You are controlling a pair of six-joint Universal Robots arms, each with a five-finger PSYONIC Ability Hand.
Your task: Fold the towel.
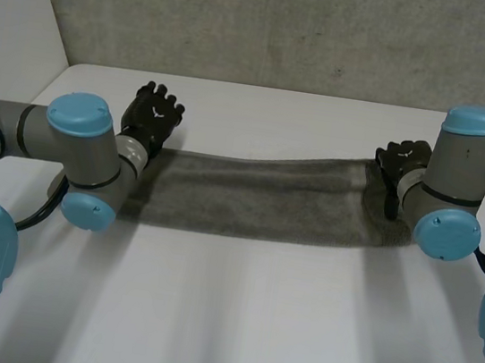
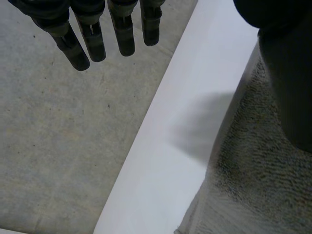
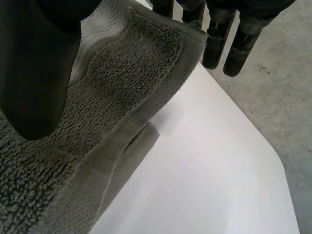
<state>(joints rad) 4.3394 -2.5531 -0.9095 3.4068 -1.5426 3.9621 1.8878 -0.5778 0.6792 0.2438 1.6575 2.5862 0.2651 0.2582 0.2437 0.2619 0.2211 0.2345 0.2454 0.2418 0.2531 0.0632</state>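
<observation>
Because the towel [image 1: 259, 193] is soft and limp, I log right hand [image 3: 36, 63] pinching one end, left hand [image 2: 92, 39] splayed empty at the other; corners look the best hold.

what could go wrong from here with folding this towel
1. The left hand has straight fingers pointing toward the far edge of the table. The towel lies beside its thumb and looks ungripped. If the right hand lifts alone, the towel may drag and fold crooked.
2. The right hand pinches the towel close to its hem, with a corner hanging loose. That hold could slip.
</observation>
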